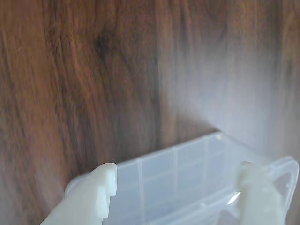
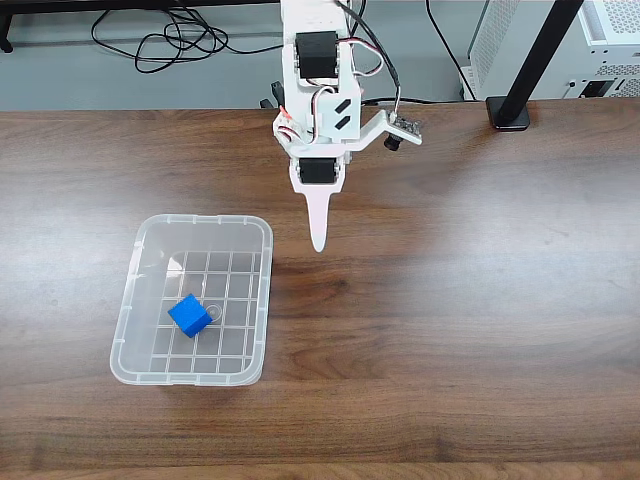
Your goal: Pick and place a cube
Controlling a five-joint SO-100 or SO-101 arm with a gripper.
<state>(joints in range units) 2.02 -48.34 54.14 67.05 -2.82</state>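
Note:
The blue cube [image 2: 189, 315] lies inside the clear plastic bin [image 2: 205, 218] on the left of the wooden table in the fixed view, tilted a little on the bin's gridded floor. My white gripper [image 2: 319, 238] hangs over bare table just right of the bin's upper right corner, apart from the cube. In the wrist view the gripper [image 1: 176, 171] is open, its two white fingers [image 1: 105, 183] spread wide with nothing between them, and the bin's wall [image 1: 187, 154] shows behind them.
The arm's base [image 2: 318, 60] stands at the table's far edge with cables [image 2: 170, 40] behind it. A black stand foot [image 2: 510, 112] sits at the back right. Bare wood table [image 2: 470, 300] stretches to the right and front.

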